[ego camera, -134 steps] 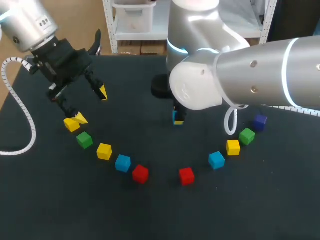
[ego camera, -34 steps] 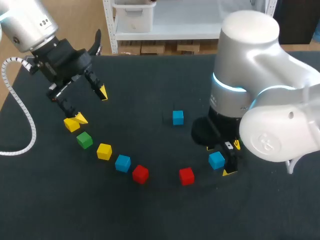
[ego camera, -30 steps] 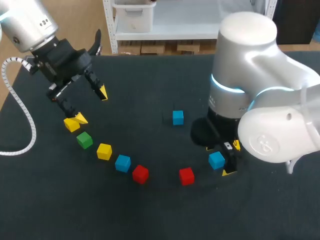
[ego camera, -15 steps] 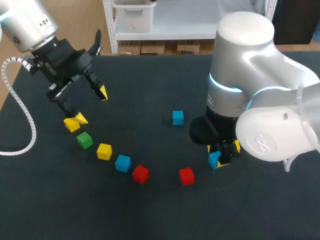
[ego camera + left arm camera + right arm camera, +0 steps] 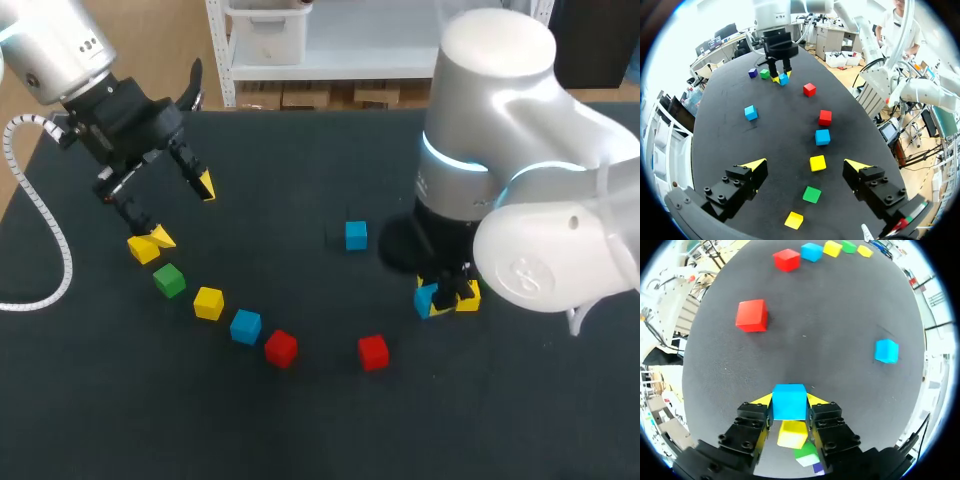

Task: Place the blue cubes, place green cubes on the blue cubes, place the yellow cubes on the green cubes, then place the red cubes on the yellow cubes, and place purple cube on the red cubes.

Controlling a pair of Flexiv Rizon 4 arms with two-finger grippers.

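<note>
1. Fingers (image 5: pixel 205 185) spread wide on left gripper (image 5: pixel 183 211), over end yellow cube (image 5: pixel 143 249); risks nudging it if lowered skewed.
2. Mid-table, risks knocking placed blue cube (image 5: pixel 356 235) at a close set-down.
3. Pinches second blue cube (image 5: pixel 427 298) in right gripper (image 5: pixel 789 402), just beside near yellow cube (image 5: pixel 467 295); risks clipping it, or losing grip.

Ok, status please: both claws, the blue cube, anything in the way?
Left claw open, holding nothing. Right claw shut on blue cube. Second blue cube sits mid-table. Yellow cube close beside the held one.
</note>
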